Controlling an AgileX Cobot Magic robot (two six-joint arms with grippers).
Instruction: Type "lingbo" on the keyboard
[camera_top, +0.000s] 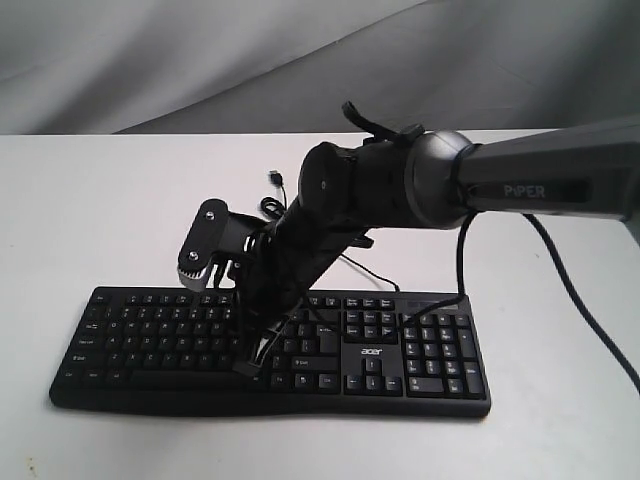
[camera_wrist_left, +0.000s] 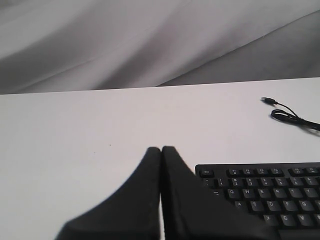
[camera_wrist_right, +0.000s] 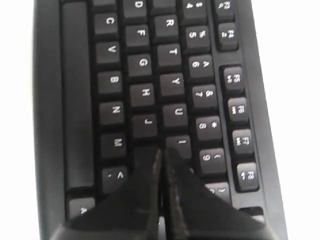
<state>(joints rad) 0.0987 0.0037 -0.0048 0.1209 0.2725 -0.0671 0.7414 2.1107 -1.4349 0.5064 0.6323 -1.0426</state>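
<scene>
**Exterior view.** The keyboard (camera_top: 160, 335) lies flat on the white table (camera_top: 100, 200), one long edge toward the camera and the number pad at the right of the view. Its USB cable (camera_top: 272, 205) lies loosely coiled on the table behind it. The right arm (camera_top: 540, 185) enters from the right and slopes down across the middle of the keyboard. The right end effector (camera_top: 247, 368) ends low over the letter block, left of the arrow keys and the "acer" logo (camera_top: 371, 352).

**Right wrist view.** The two fingers (camera_wrist_right: 192, 200) of the right end effector (camera_wrist_right: 161, 151) are pressed together with no gap and grip nothing. Their joined tips lie over the keyboard (camera_wrist_right: 75, 100), at the edge of the I key (camera_wrist_right: 178, 144) and just past the J key (camera_wrist_right: 146, 122). They stand above the home-row key next to J and cover its legend. Whether the tips touch a key cannot be told.

**Left wrist view.** The left end effector (camera_wrist_left: 161, 148) is likewise closed and empty, its fingers (camera_wrist_left: 132, 200) flush against each other. It is held high and nearly level, away from the keyboard (camera_wrist_left: 265, 195), with the corner that carries the Esc key (camera_wrist_left: 206, 173) ahead of it to the right. The plug (camera_wrist_left: 268, 100) of the cable lies free on the table beyond the keyboard.
</scene>
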